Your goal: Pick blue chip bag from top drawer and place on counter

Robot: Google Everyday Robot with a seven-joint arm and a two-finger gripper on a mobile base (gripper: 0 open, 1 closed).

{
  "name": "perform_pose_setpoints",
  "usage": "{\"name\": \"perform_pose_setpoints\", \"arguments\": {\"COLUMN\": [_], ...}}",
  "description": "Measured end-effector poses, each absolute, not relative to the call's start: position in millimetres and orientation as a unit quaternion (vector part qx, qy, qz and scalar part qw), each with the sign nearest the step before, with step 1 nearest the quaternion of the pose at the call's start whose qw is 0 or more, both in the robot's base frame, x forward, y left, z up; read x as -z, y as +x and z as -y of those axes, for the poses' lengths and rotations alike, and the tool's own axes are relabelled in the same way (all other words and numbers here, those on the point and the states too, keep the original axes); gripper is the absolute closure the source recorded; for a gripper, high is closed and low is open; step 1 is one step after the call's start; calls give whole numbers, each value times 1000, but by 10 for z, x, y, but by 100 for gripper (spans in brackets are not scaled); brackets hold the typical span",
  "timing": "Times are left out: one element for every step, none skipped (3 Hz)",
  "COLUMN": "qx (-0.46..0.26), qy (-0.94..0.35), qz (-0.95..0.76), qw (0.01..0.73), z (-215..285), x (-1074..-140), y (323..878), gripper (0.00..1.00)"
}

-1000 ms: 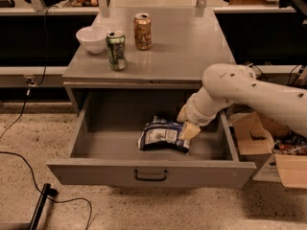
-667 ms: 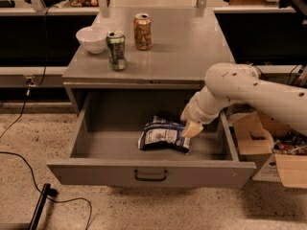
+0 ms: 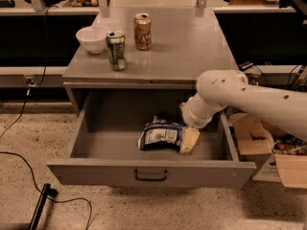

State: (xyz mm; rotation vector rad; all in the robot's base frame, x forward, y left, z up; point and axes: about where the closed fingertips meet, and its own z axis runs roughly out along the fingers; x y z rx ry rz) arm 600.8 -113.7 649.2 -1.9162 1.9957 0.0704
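Bag look: the bag [image 3: 160,134] is crumpled dark blue foil with a white printed panel facing up. It lies flat, its long side across the drawer.
Bag place: on the floor of the open drawer [image 3: 96,174], a little right of centre and clear of the walls.
Tool: the cream tool [image 3: 188,140] is down inside the drawer, touching the bag's right end. It is wide apart, not clamped on the bag.
Arm: the white arm [image 3: 249,97] reaches in from the right, over the drawer's right wall.
Desk: the desk [image 3: 187,47] holds a green can [image 3: 115,50], an orange can [image 3: 142,31] and a white bowl [image 3: 92,38] at its left, all upright.
Change: the tool is lower than a second ago, now level with the bag, and the arm's bend has dropped slightly. The bag lies where it did.
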Motion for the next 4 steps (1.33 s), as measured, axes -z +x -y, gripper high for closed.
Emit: {"name": "perform_pose_setpoints", "arguments": {"qx": [-32,-60,-96,-116], "qy": [-669,-653,-646,-647], "qz": [-721,-732,-727,-710], "qw": [178,186,210,252], "z": [985,926,869,860], "x": [-6242,-6143,-6222,-6481], "y": [6037,6068,6072,6049], "gripper": [0,19,42,66]}}
